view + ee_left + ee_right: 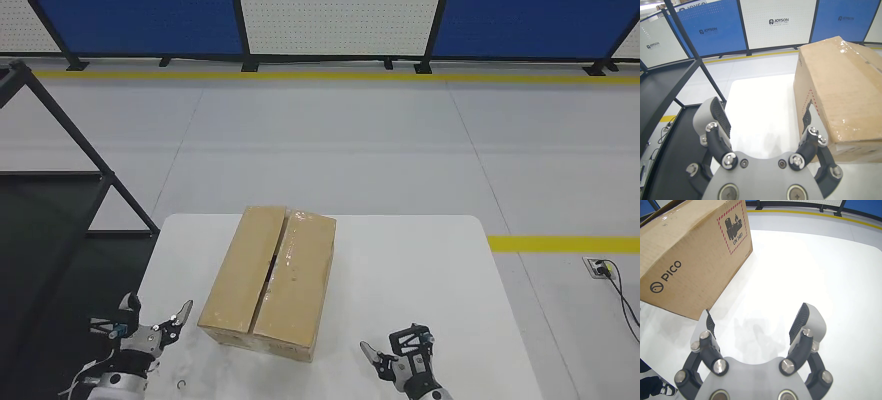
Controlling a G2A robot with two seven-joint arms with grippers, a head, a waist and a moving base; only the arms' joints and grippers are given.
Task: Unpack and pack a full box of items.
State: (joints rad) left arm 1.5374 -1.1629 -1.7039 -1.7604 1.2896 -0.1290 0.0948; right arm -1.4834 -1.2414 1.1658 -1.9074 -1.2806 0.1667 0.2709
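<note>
One closed cardboard box (pixel 268 280) lies left of centre on the white counter (pixel 430 280). Its long axis and taped top seam run from the far edge toward the near edge, with the near end swung slightly toward the left edge. The left claw (pixel 762 106), fingers spread apart and holding nothing, hangs over the near left corner just beside the box; the right claw (pixel 756 309), likewise spread, hangs by the near edge, where a broad band of counter separates the box from the right edge.
</note>
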